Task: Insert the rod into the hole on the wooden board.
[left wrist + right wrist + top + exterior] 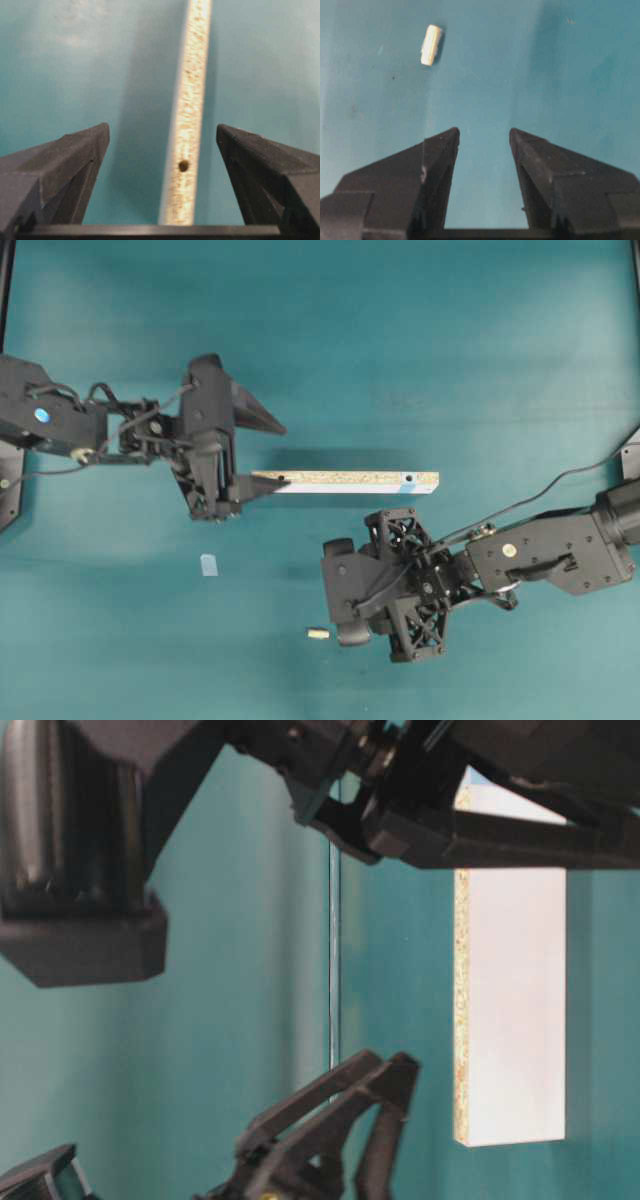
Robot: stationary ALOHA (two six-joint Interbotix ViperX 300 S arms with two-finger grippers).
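Note:
The wooden board (345,481) stands on its long edge at mid-table, speckled narrow face up. The blue-ringed hole (408,480) is near its right end and a plain hole (281,480) near its left end. My left gripper (278,455) is open and straddles the left end. In the left wrist view the board (189,115) and its plain hole (184,165) lie between the jaws, touching neither. The rod (318,634) lies flat on the table in front. My right gripper (335,598) is open and empty just right of it, and the rod (430,45) lies ahead and left of the jaws.
A pale-blue tape square (208,564) lies on the teal table left of the rod. The board's broad white face (515,1000) shows in the table-level view. Black frame edges border the far left and right.

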